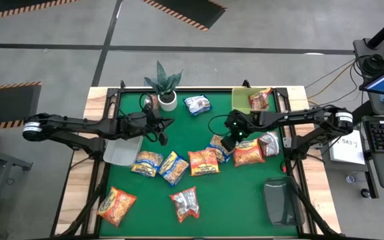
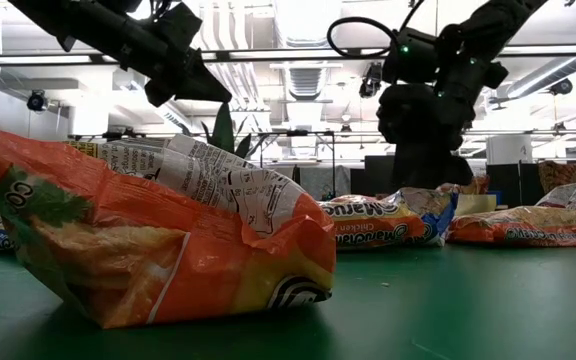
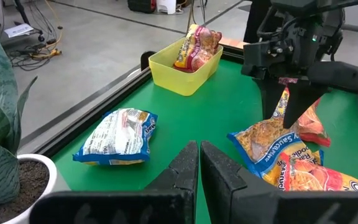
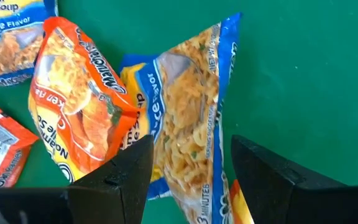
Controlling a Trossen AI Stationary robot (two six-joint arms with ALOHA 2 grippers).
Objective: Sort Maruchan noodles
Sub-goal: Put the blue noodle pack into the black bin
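Several Maruchan packets lie flat on the green table. My right gripper (image 4: 191, 180) is open and points down over a yellow-and-blue packet (image 4: 188, 124), with one finger on each long side; the same packet (image 1: 219, 148) lies partly over an orange one (image 1: 204, 161). My left gripper (image 3: 199, 168) is shut and hovers above the table near the potted plant (image 1: 165, 90), touching nothing. A red-silver packet (image 1: 259, 99) sits in the lime-green tray (image 1: 240, 100). A blue-and-white packet (image 3: 118, 135) lies alone at the far side. My right gripper comes at the yellow-and-blue packet from above, its fingers (image 4: 126, 177) standing either side of the packet's width (image 4: 194, 168). The packet lies on the table and on a neighbouring packet. I cannot tell whether the fingers touch it.
More packets: two yellow-and-blue (image 1: 159, 164), orange (image 1: 249, 153), silver (image 1: 269, 142), orange (image 1: 117, 205) and red-silver (image 1: 185, 203) near the front edge. A clear bin (image 1: 122, 150) sits at the left and a grey bin (image 1: 282, 200) at the near right. Open green lies between the centre and near packets.
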